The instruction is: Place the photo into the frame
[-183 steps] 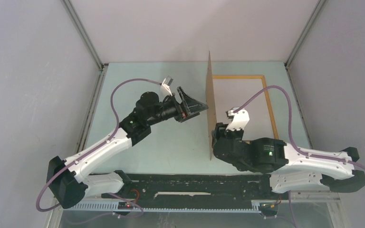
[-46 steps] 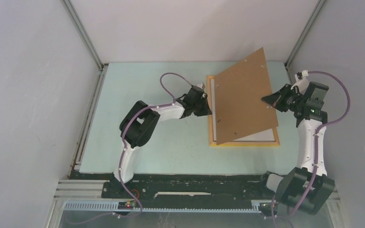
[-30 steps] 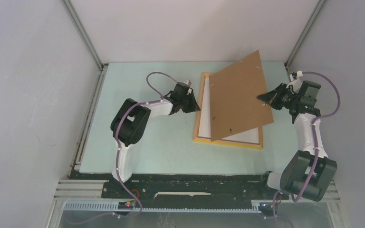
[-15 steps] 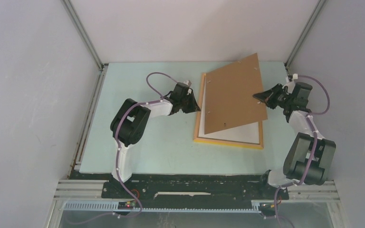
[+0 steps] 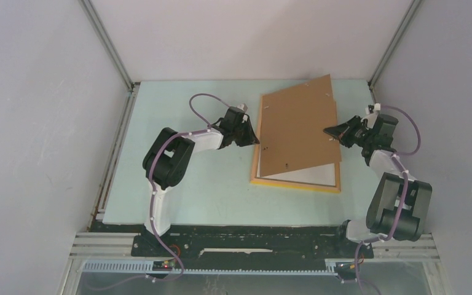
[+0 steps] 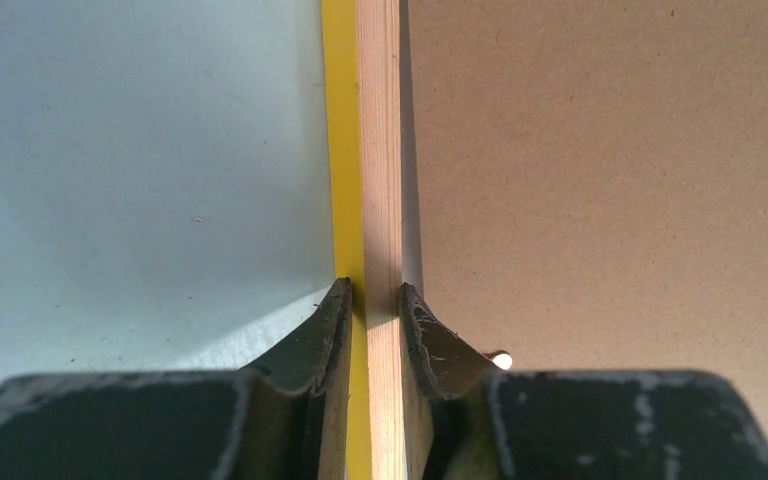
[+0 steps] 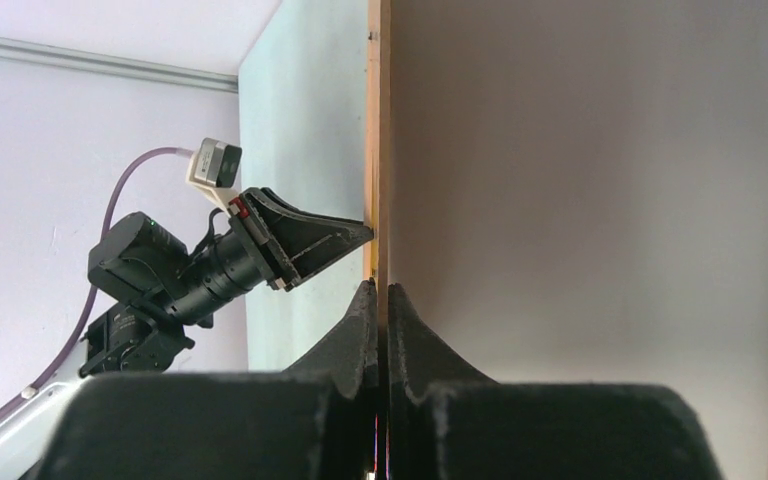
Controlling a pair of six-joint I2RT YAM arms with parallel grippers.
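The left end effector grips the frame beside the backing board.

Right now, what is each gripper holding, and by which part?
The left gripper pinches the frame by its left rail. The right gripper pinches the backing board by its right edge.

frame: pale bare wood, yellow face | backing board: matt brown fibreboard

My view: pale green table, frame on top.
I see the yellow frame lying on it, right of centre, toward the far edge.
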